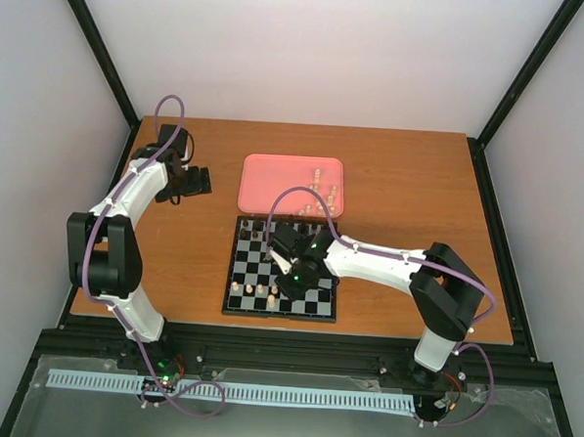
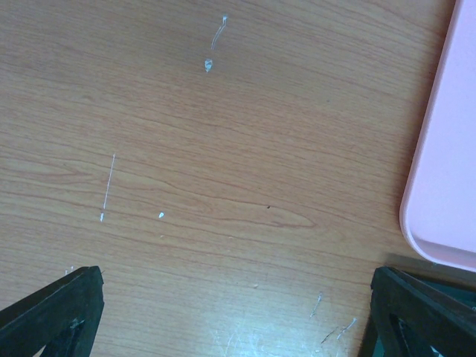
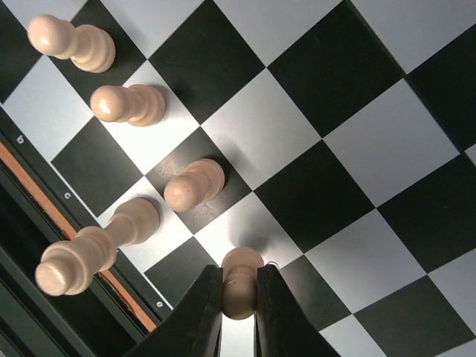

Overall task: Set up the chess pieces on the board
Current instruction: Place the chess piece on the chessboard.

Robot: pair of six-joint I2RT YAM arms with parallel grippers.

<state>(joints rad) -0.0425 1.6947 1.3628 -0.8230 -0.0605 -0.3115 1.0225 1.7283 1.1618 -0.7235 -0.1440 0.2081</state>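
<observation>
From above, we see the small black-and-white checkered chessboard (image 1: pixel 253 265) lying on the brown wooden tabletop (image 1: pixel 411 186) at the frame's centre, just below the pink rounded plastic tray (image 1: pixel 274 183). A few tiny cream-white chess pieces (image 1: pixel 321 196) lie at the tray's right side, and a short row of others (image 1: pixel 259 293) stands along the board's lower left. The white right arm (image 1: pixel 378 262) reaches over the board, while the white left arm (image 1: pixel 127 195) sits at upper left, well apart from it. In the left wrist view the jaws are spread wide over bare wood with nothing between them, and the tray's edge (image 2: pixel 446 149) shows at the right. In the right wrist view the jaws are clenched on a cream pawn (image 3: pixel 242 260) at bottom centre. Three standing pawns (image 3: pixel 126 104) and a taller cream piece (image 3: pixel 93 249) line up to its upper left. We cannot tell whether the held pawn's base touches the board. Released early or tilted, it could topple. Jaws opening wide could also clip the nearest pawn (image 3: pixel 193 186), and the whole row stands close enough to follow.
</observation>
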